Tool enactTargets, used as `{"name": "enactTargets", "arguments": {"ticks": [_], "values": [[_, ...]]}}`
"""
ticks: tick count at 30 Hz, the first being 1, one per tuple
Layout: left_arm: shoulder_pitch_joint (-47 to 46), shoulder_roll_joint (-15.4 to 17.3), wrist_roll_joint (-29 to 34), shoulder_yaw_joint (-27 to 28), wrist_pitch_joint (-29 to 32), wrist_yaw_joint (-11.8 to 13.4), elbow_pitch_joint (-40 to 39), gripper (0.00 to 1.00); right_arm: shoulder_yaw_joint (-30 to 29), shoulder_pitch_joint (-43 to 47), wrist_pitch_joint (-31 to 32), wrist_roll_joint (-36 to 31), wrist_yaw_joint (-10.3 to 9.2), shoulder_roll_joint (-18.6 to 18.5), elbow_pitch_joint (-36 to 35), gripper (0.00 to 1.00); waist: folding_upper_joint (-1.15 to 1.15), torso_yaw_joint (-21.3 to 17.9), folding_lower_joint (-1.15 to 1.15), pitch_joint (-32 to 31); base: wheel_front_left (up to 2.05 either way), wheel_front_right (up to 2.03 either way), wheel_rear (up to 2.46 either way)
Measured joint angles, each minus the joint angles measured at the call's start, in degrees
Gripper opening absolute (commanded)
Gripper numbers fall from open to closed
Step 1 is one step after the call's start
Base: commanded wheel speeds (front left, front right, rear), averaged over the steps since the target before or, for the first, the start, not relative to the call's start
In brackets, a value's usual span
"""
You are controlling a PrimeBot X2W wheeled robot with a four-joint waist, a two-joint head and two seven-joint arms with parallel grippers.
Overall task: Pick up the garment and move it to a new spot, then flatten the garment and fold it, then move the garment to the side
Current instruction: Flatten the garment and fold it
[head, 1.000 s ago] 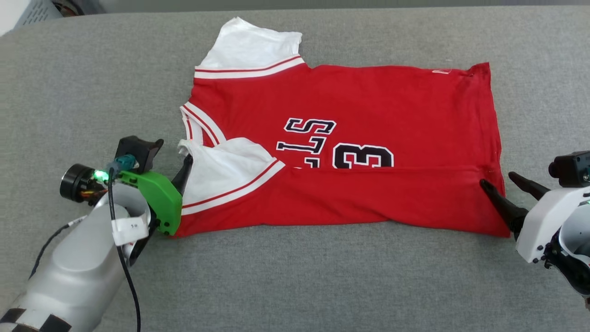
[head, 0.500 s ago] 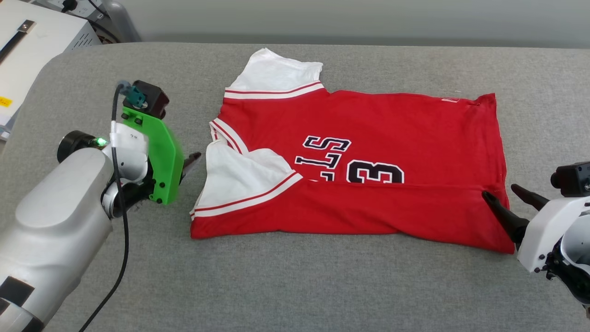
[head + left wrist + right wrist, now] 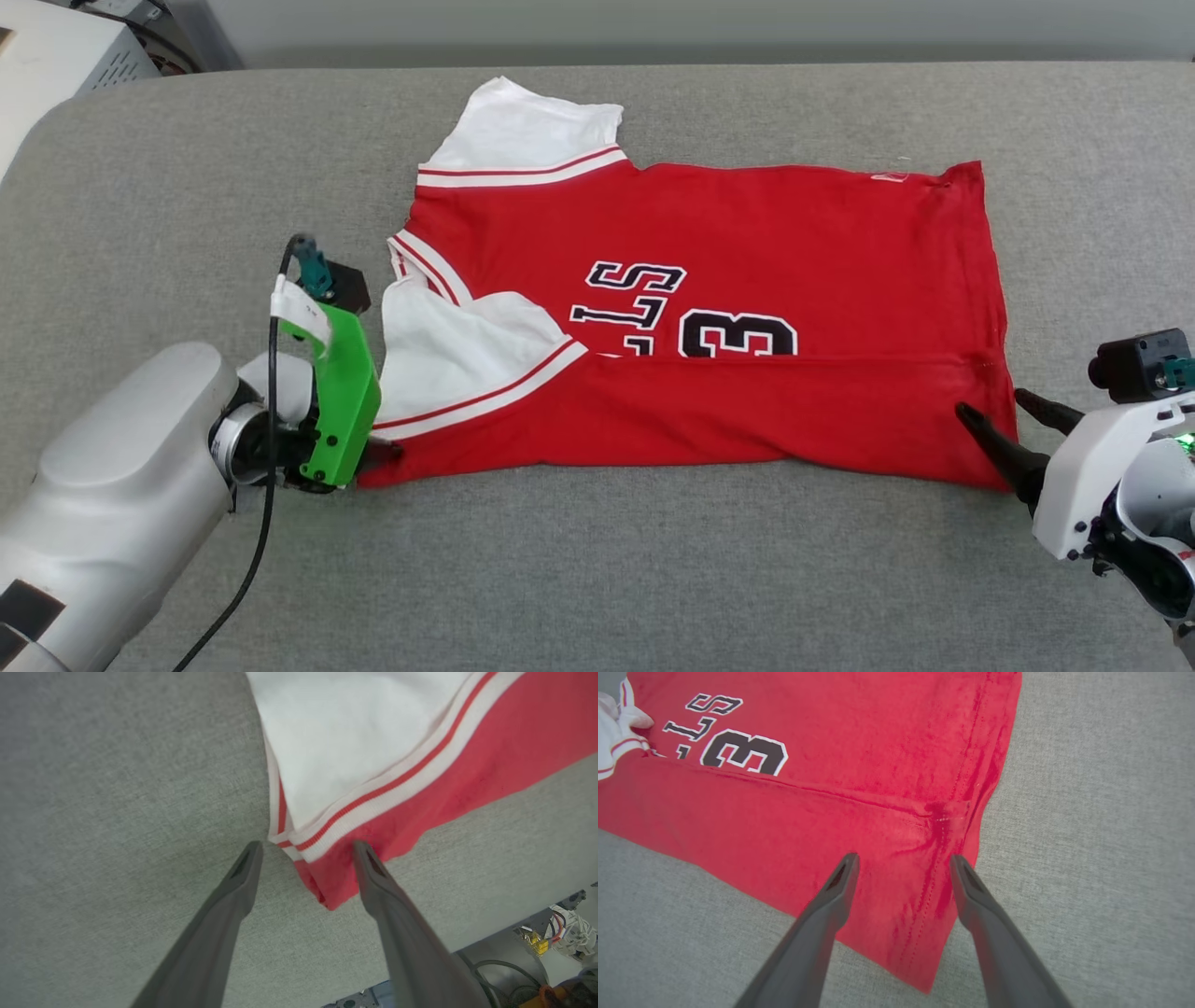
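Left end effector [image 3: 307, 845] has moved to the near-left corner of the garment [image 3: 747, 271], which lies half-folded on the counter [image 3: 597, 579]. Its fingers and those of the right end effector [image 3: 903, 857] are apart at the near corners, so the next fold grasp is likely imminent.

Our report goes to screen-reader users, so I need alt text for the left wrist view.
The left gripper stands open, its two dark fingers either side of a corner of the garment, where a white sleeve with striped trim lies over the red body. A grey cloth surface lies beneath.
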Motion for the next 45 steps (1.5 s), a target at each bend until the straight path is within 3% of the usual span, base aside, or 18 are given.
{"name": "enactTargets", "arguments": {"ticks": [8,9,10,19,27,33,45], "values": [[1.5,-0.3,-0.3,-1.2,-1.4,-0.1,4.5,1.00,1.9,-1.8,0.6,0.4,0.00,0.6,-0.1,1.00,0.00,-2.1,0.00,2.5,0.00,0.00,0.00],[1.5,-0.1,-0.3,-1.5,-1.6,-0.1,4.4,0.27,2.0,-1.8,0.6,0.4,0.00,0.5,-0.2,1.00,0.00,-2.3,0.00,2.5,0.00,0.00,0.00],[1.6,0.1,-0.4,-1.7,-2.1,-0.1,4.1,0.00,1.9,-1.9,0.6,0.4,0.00,0.3,-0.4,1.00,0.00,-2.3,0.00,2.5,0.00,0.00,0.00],[3.1,0.9,-2.1,-3.8,-8.3,0.0,0.0,0.00,1.0,-4.2,3.8,-0.6,0.00,-4.4,-3.0,1.00,0.00,-1.5,0.00,-0.1,0.00,0.00,0.00],[3.0,2.6,-2.7,-5.4,-12.4,0.0,-6.6,0.00,1.8,-8.6,19.3,2.2,0.00,-10.0,-5.5,1.00,0.00,-0.2,0.00,-2.0,0.00,0.00,0.00],[1.8,3.5,-2.7,-6.4,-14.0,0.0,-8.9,0.00,2.1,-9.6,27.3,5.5,0.00,-10.5,-4.7,1.00,0.00,0.5,0.00,-1.0,0.00,0.00,0.00],[-1.4,3.6,-2.2,-9.2,-15.8,0.0,-8.8,0.00,5.7,-9.7,28.8,3.2,-0.01,-4.4,6.2,1.00,0.00,1.7,0.00,3.7,0.00,0.00,0.00]]}}
